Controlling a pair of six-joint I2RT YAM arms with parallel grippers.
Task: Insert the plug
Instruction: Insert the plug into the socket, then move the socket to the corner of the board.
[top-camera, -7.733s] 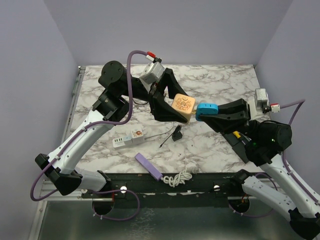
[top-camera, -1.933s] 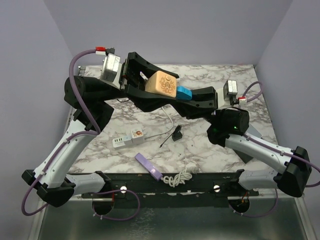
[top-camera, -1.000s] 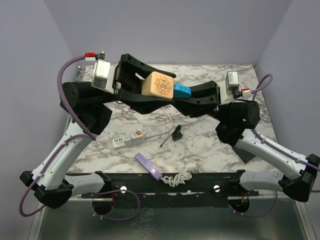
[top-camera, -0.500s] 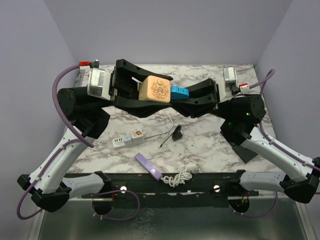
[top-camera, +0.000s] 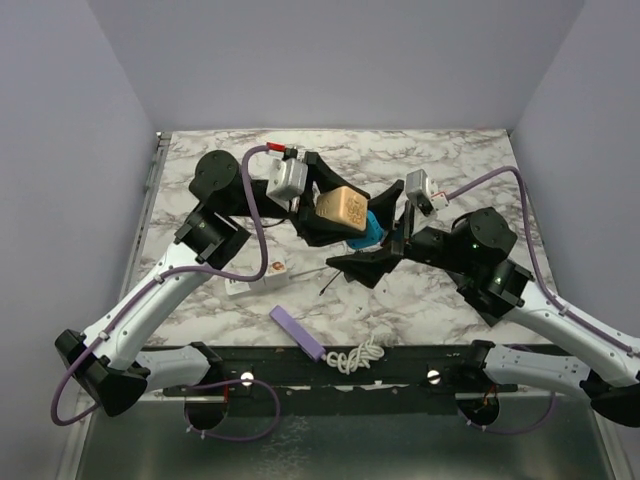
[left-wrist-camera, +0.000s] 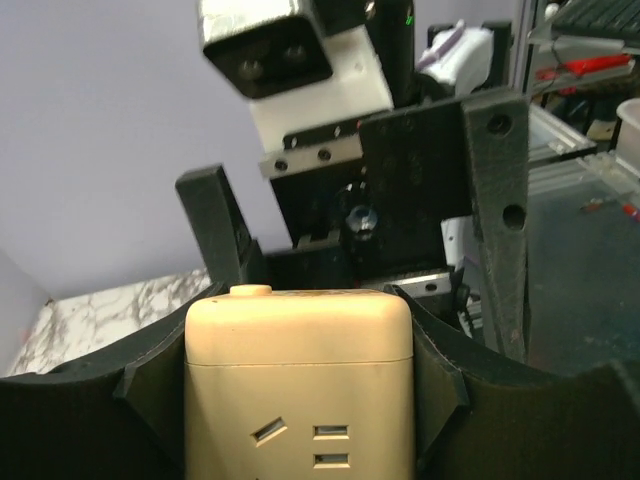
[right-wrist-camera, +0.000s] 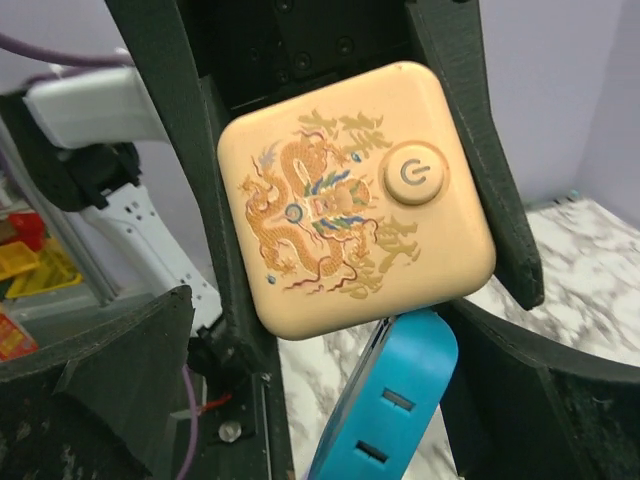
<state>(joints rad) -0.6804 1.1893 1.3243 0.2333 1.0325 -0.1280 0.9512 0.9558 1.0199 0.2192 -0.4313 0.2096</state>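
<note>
A beige cube socket (top-camera: 342, 206) with a dragon print and a power button hangs above the table's middle, with my left gripper (top-camera: 334, 216) shut on its sides. A blue plug (top-camera: 373, 229) sticks out of the cube's lower face. In the right wrist view the cube (right-wrist-camera: 355, 200) fills the centre, the plug (right-wrist-camera: 392, 408) hangs under it, and my right gripper (right-wrist-camera: 340, 400) stands wide open around the plug without touching it. In the left wrist view the cube (left-wrist-camera: 300, 390) sits between the left fingers, showing its socket slots.
A white power adapter (top-camera: 256, 278) lies on the marble table (top-camera: 450, 160) at the left. A purple bar (top-camera: 297, 333) and a coiled white cable (top-camera: 358, 352) rest near the front edge. A thin black wire (top-camera: 326, 286) lies under the right gripper.
Both arms have come down from high over the table toward its middle. The right gripper has opened and let go of the blue plug, which stays in the cube.
</note>
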